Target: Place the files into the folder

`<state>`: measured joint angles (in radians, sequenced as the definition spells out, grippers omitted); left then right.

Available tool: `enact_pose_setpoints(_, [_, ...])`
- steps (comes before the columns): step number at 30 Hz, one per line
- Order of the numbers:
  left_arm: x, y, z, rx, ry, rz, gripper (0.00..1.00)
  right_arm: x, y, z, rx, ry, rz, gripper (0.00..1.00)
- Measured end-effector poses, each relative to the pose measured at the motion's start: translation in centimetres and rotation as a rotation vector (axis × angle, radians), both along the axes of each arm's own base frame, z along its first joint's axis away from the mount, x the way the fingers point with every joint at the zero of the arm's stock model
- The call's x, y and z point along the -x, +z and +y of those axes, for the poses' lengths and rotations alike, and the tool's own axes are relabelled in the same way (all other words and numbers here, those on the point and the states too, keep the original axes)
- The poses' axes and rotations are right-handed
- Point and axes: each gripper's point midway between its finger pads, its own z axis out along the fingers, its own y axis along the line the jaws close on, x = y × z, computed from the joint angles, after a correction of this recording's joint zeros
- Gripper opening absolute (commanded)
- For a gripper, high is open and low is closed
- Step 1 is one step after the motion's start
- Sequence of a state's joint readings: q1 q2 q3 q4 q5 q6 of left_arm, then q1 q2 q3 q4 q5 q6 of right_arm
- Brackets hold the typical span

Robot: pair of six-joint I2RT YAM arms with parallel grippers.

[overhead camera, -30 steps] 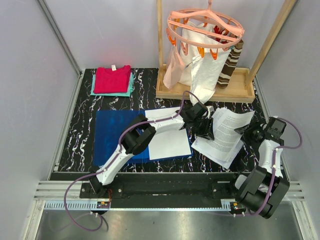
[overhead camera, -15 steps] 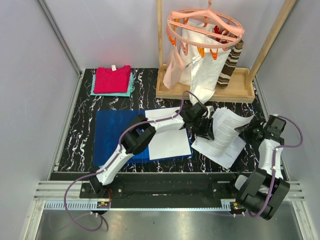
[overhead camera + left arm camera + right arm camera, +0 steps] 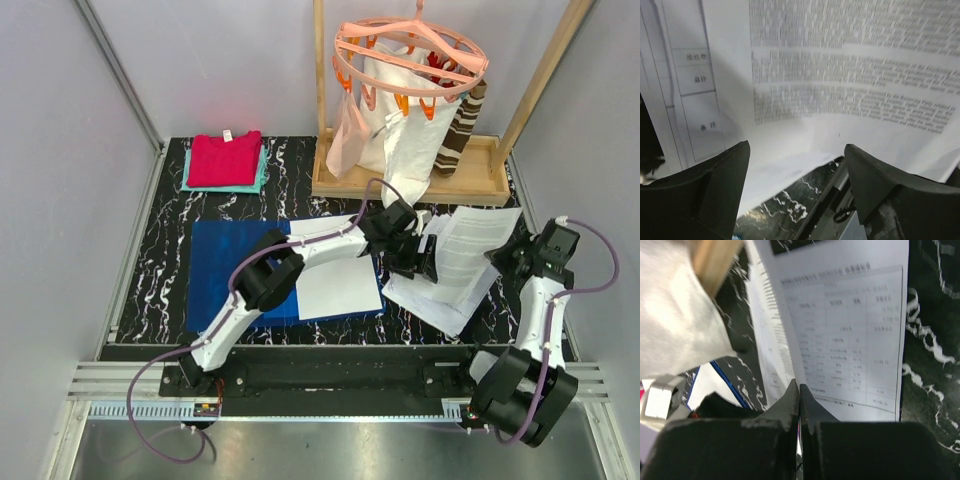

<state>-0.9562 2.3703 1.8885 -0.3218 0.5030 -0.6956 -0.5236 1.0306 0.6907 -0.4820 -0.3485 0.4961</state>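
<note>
The blue folder [image 3: 235, 270] lies flat at the table's middle left with a white sheet [image 3: 335, 280] on its right part. More files [image 3: 440, 295] lie stacked at the right. My right gripper [image 3: 502, 258] is shut on the right edge of the top printed sheet [image 3: 470, 245] and holds it raised and curled. In the right wrist view the jaws [image 3: 799, 387] pinch that sheet edge-on, above a sheet with a table print [image 3: 850, 340]. My left gripper [image 3: 425, 262] is open and empty at the stack's left side. Its fingers [image 3: 715, 190] face the lifted text sheet [image 3: 850, 75].
Folded red and teal cloths [image 3: 225, 160] lie at the back left. A wooden rack base [image 3: 400, 185] stands at the back right, with white garments hanging from an orange peg hanger [image 3: 410, 50] close above the left gripper. Grey walls enclose the black marbled table [image 3: 160, 280].
My right gripper has risen and drawn back to the right, lifting the top sheet's right edge higher. My left gripper has risen slightly, beside the raised sheet.
</note>
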Motion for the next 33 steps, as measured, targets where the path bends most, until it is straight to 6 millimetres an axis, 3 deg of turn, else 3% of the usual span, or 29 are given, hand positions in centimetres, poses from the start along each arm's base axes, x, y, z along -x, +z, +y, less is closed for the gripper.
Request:
enact_pose_setpoints(3, [0.6, 3.3, 0.7, 0.017, -0.008, -0.02, 0.82, -1.4, 3.8, 0.1, 0.092, 0.043, -0.071, 0.0])
enact_pose_setpoints(7, [1.6, 11.6, 3.1, 0.111, -0.007, -0.118, 0.82, -2.7, 8.8, 3.7, 0.193, 0.178, -0.187, 0.0])
enact_pose_setpoints(11, [3.5, 21.6, 9.9, 0.239, 0.058, -0.309, 0.87, -2.9, 13.6, 9.9, 0.213, 0.39, -0.294, 0.0])
enact_pose_setpoints(13, [4.2, 24.9, 14.7, 0.282, 0.136, -0.407, 0.89, -2.3, 15.1, 14.2, 0.185, 0.54, -0.354, 0.0])
enact_pose_setpoints(15, [4.3, 27.0, 20.1, 0.306, 0.257, -0.508, 0.9, -1.1, 15.4, 18.9, 0.131, 0.702, -0.383, 0.0])
enact_pose_setpoints(18, [4.1, 26.7, 26.3, 0.273, 0.436, -0.594, 0.92, 1.5, 14.7, 26.3, 0.029, 0.94, -0.375, 0.0])
enact_pose_setpoints(20, [4.1, 24.8, 29.3, 0.213, 0.53, -0.612, 0.93, 3.4, 14.3, 31.3, -0.067, 1.091, -0.363, 0.0])
enact_pose_setpoints(23, [3.8, 22.2, 32.5, 0.116, 0.632, -0.615, 0.93, 5.3, 14.6, 36.5, -0.226, 1.233, -0.37, 0.0])
enact_pose_setpoints(26, [3.5, 20.4, 34.1, 0.038, 0.683, -0.604, 0.93, 5.1, 15.1, 37.9, -0.292, 1.264, -0.389, 0.0])
enact_pose_setpoints(30, [3.5, 18.6, 34.6, -0.014, 0.704, -0.576, 0.93, 4.0, 15.4, 37.3, -0.334, 1.267, -0.423, 0.0])
enact_pose_setpoints(33, [3.2, 17.6, 34.3, -0.041, 0.698, -0.559, 0.93, 2.1, 12.7, 35.2, -0.341, 1.228, -0.391, 0.0])
